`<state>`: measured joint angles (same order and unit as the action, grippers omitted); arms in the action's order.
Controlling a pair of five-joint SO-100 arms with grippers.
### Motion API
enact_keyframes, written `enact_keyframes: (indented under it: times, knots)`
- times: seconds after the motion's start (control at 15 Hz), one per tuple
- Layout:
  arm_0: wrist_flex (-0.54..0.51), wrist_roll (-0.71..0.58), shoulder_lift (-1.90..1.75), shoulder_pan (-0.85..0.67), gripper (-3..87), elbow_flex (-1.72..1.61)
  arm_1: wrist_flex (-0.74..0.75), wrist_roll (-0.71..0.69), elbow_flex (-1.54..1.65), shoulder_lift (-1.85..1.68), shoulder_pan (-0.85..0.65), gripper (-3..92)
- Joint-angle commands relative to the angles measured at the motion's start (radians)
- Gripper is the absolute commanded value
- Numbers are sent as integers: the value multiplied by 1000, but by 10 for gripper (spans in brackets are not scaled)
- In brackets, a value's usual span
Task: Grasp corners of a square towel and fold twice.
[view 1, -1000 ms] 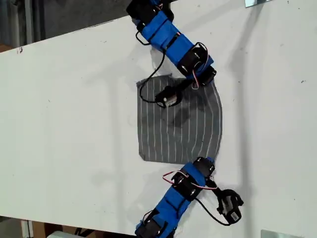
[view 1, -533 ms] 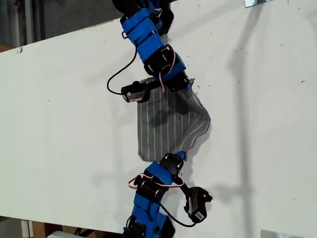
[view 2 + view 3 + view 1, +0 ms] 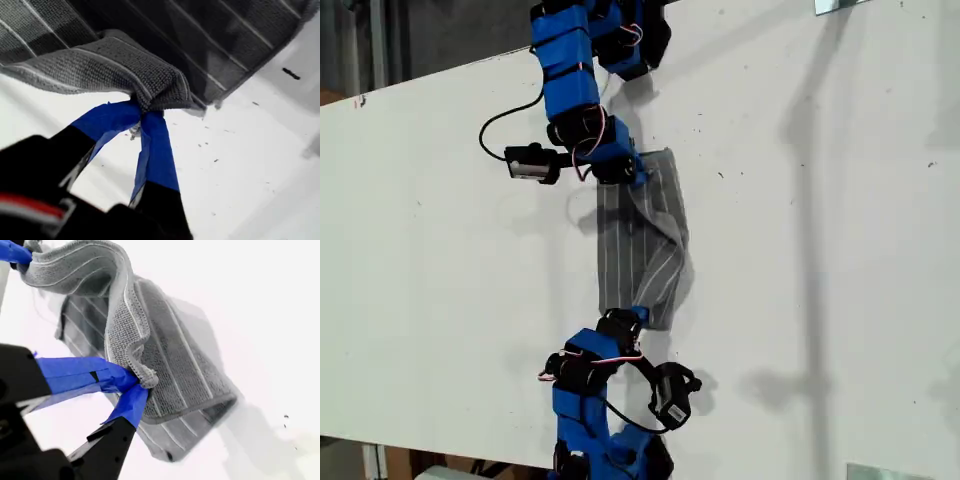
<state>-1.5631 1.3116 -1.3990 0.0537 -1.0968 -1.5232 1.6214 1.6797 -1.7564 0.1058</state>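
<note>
Towel point(image 3: 645, 250): lying on the white desk point(image 3: 840, 250), partly doubled over, one layer flat and the other curling above it in a loose ridge.

Clamping one corner point(image 3: 165, 92) of the towel with my first pincer point(image 3: 142, 112), blue tips pressed together on the bunched cloth, holding it just above the desk with the flat striped layer beyond.

Clamping another corner point(image 3: 145, 375) with my second pincer point(image 3: 137, 382), tips meeting on the hem, the lifted edge arching away from the grip over the flat layer.

Reaching in, in the exterior view, with one arm point(image 3: 575, 100) at one end of the towel and another arm point(image 3: 590, 390) at the opposite end; not telling from the wrist views which is which.
</note>
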Motion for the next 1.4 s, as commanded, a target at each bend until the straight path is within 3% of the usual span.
enact_keyframes:
  times: [0.0, 0.4, 0.67, 1.33]
  knots:
    - [83, -17, -117, -72, -2, -141, 26, -5, 100, -104, -67, -1]
    - [252, -58, -238, -212, -2, -466, 141, -55, 428, -341, -202, -1]
    - [310, -77, -192, -239, -2, -518, 218, -60, 557, -410, -195, -1]
    - [218, 20, -218, -89, -2, -485, 261, 49, 597, -433, 17, -1]
